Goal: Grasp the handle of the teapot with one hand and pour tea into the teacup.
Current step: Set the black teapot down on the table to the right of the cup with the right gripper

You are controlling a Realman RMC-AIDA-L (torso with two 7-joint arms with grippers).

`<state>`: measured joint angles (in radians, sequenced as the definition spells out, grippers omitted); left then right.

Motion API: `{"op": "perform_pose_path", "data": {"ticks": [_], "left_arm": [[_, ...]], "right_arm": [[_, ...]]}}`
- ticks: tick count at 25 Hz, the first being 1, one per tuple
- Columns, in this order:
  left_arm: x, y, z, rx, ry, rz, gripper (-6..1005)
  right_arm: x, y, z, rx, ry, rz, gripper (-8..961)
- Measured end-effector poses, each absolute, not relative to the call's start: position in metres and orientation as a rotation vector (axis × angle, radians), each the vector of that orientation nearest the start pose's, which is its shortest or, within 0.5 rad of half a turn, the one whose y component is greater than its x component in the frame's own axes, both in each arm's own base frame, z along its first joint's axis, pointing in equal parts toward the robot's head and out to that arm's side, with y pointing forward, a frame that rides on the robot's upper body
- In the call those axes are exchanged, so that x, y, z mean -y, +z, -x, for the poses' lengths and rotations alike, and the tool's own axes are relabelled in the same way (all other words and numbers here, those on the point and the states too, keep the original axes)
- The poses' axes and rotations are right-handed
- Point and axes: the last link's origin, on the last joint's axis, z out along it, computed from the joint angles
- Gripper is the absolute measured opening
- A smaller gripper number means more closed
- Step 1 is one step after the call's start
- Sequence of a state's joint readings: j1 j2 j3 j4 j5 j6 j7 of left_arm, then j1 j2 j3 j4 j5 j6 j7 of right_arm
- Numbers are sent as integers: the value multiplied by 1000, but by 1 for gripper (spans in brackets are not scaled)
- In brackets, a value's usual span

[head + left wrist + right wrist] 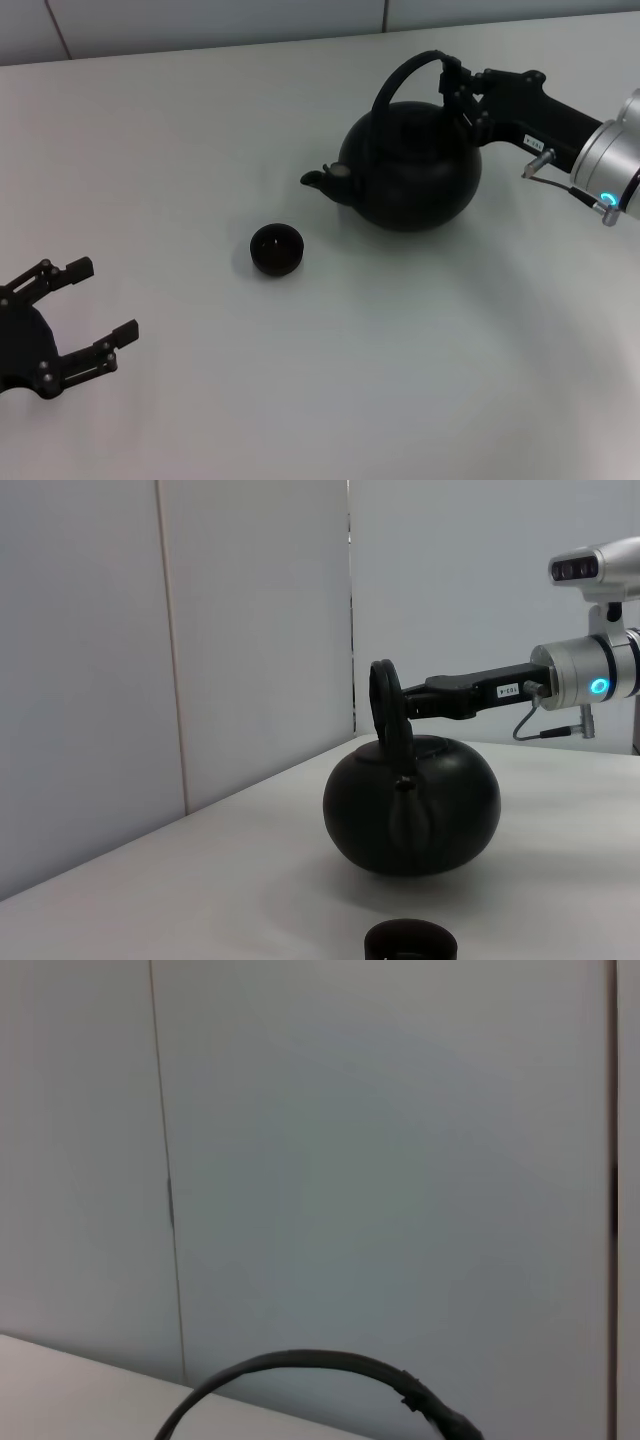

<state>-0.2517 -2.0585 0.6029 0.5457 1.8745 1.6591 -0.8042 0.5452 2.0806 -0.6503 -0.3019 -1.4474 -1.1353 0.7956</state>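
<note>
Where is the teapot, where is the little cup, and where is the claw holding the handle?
teapot (415, 175): head view, on the middle of its round black belly.
teacup (276, 248): head view, on its dark inside.
right claw (455, 90): head view, at its fingertips on the handle.

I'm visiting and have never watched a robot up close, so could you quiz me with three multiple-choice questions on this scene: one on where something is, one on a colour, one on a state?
1. Where is the teacup?
A. On the table in front of the spout
B. On top of the teapot's lid
C. In the left gripper

2. What colour is the teapot?
A. White
B. Black
C. Red

3. How is the left gripper?
A. Shut on the cup
C. Shut on the handle
B. Open and holding nothing

Answers: 1 A, the cup stands apart from the pot, before its spout. 2 B, the pot is matte black. 3 B, its fingers are spread near the table's edge, while the right gripper is at the handle.
</note>
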Motion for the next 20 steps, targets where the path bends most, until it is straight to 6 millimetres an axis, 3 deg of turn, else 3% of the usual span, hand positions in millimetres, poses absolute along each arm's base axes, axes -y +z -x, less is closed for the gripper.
{"op": "perform_pose_path", "data": {"ticks": [20], "left_arm": [[-240,10,335,295,-729,2516,860]], "right_arm": [[-363,-16,-299,-522,712,2130,143]]}}
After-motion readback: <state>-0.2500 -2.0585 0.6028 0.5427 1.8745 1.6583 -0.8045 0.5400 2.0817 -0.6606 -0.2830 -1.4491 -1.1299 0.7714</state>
